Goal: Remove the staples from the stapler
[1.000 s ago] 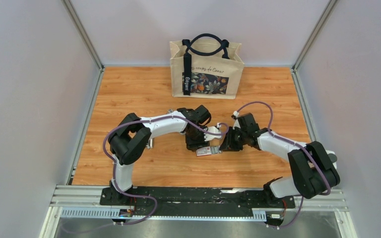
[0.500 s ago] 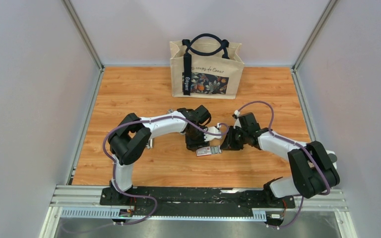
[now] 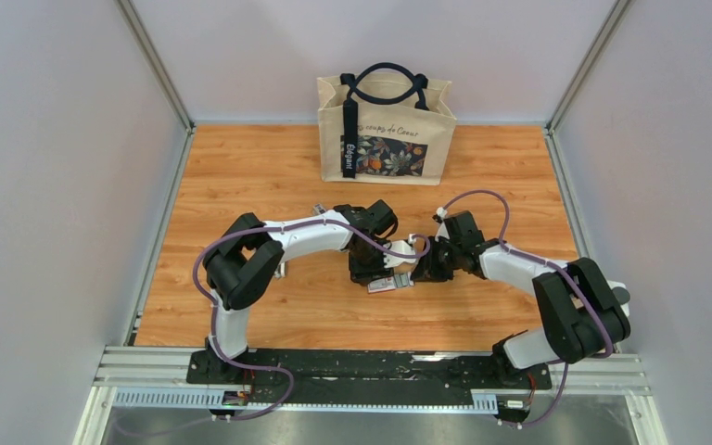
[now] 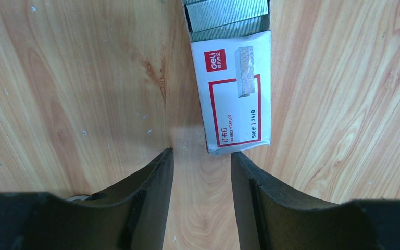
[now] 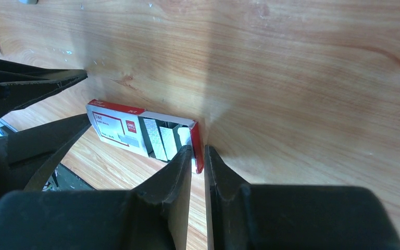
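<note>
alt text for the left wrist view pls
A white, red-labelled staple box lies on the wooden table, its far end open and showing silver staples. The left tool hangs open by the box's near end, holding nothing.

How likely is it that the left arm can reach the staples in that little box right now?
Probably not directly. The left gripper sits open at the closed, labelled end of the box, while the staples show at the far open end, where the right gripper straddles the end wall.
</note>
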`<act>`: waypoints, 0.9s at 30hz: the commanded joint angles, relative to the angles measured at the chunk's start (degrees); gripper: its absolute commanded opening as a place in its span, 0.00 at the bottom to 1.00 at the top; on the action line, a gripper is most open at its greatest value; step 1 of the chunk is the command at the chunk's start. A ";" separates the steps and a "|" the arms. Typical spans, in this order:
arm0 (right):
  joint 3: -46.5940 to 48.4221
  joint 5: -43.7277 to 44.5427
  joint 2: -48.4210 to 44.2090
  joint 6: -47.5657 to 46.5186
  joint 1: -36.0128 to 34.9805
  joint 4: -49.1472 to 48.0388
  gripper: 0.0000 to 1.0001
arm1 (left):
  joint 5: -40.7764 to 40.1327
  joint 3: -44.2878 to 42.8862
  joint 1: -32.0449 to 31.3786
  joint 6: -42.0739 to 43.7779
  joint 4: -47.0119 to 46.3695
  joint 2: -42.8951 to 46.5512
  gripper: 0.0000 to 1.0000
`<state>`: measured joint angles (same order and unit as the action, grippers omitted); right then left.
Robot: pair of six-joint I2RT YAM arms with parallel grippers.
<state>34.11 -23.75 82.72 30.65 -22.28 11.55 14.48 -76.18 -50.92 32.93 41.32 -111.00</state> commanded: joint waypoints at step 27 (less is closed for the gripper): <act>-0.01 1.16 0.43 4.76 -7.07 -4.08 0.15 | 1.25 -2.13 -0.68 -0.76 0.08 -1.76 0.50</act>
<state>33.69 -23.03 82.76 33.67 -28.25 9.87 14.44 -76.51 -50.98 32.64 41.45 -111.20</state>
